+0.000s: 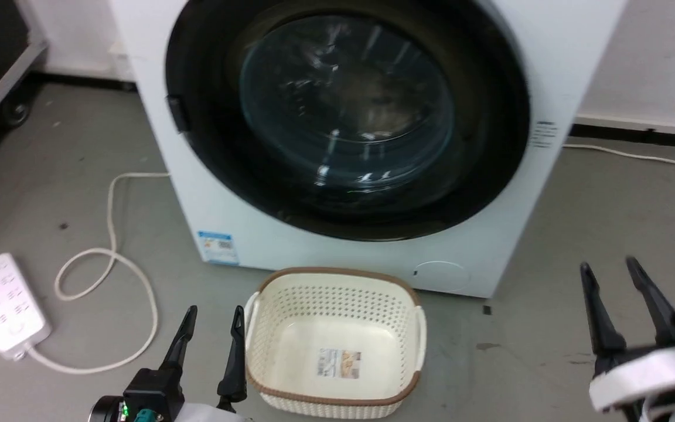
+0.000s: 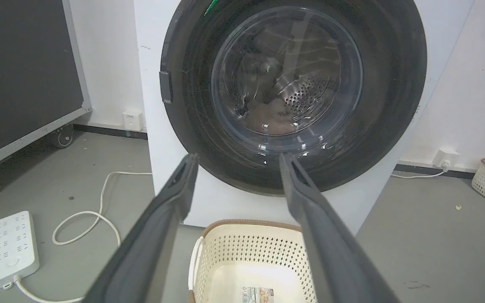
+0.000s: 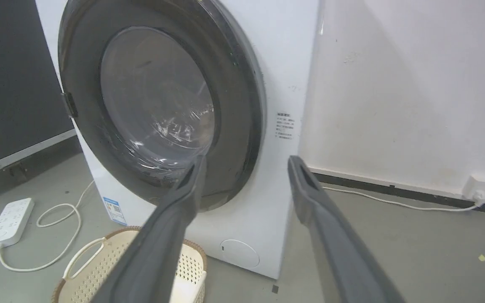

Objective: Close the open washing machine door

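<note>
Both open and empty: left gripper (image 1: 215, 310), right gripper (image 1: 607, 264). Door (image 1: 346, 117) sits flat against washing machine (image 1: 226, 199) front, looks shut. Probably heavy, stiff, slick glass; best pushed on black rim (image 1: 493, 146), latch (image 1: 177, 114) side.

A cream basket (image 1: 290, 310) and white power strip (image 1: 4, 305) lie on grey floor (image 1: 548, 234).

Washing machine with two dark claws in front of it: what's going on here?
A two-armed robot faces a white washing machine whose round black-rimmed door looks shut against the front, or very nearly. Nothing is being handled: the left claw and right claw both hang open, low and apart from the machine, holding nothing. A cream basket sits on the floor between the robot and the machine.
</note>
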